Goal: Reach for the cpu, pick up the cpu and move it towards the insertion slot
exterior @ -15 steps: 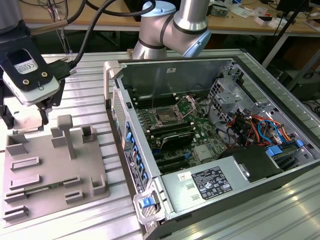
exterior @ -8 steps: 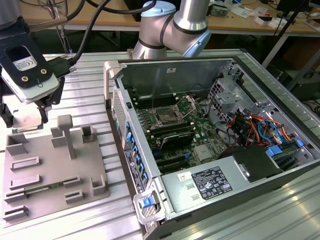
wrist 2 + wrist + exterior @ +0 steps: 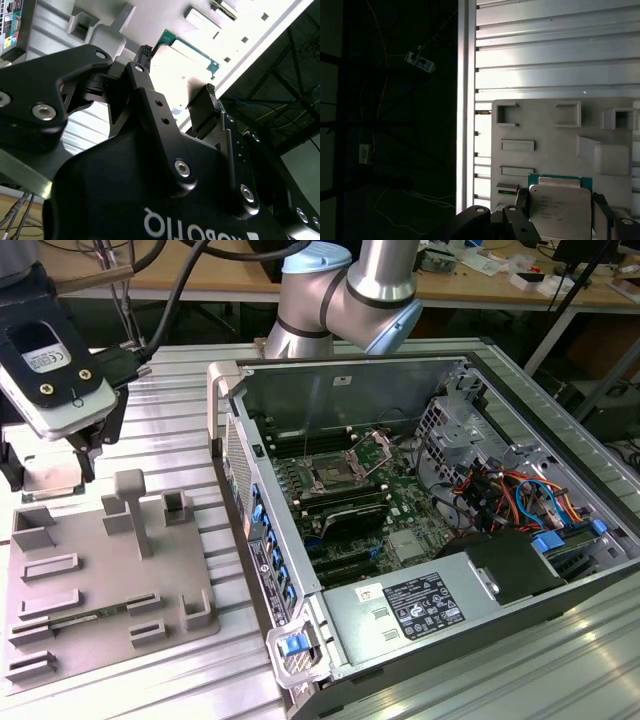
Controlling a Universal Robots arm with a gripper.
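Observation:
The cpu [image 3: 560, 207], a silvery square chip with a green rim, is held high over the far corner of the grey tray [image 3: 545, 125]. My gripper [image 3: 560, 202] has a black finger pressed against each of two opposite sides, shut on the cpu [image 3: 180, 65]. In the exterior view my gripper [image 3: 48, 465] hangs at the far left over the tray [image 3: 100, 590], with the cpu [image 3: 48, 482] pale between the fingers. The chip is off the tray. The insertion slot [image 3: 330, 475], a silver-framed socket, sits on the green motherboard inside the open case, well to the exterior view's right.
The open computer case has a tall side wall [image 3: 240, 390] between the tray and the motherboard. Raised grey blocks [image 3: 130, 500] stand on the tray. Cables and drive bays [image 3: 510, 490] fill the case's right side. The ribbed table's edge [image 3: 465, 100] runs close by the tray.

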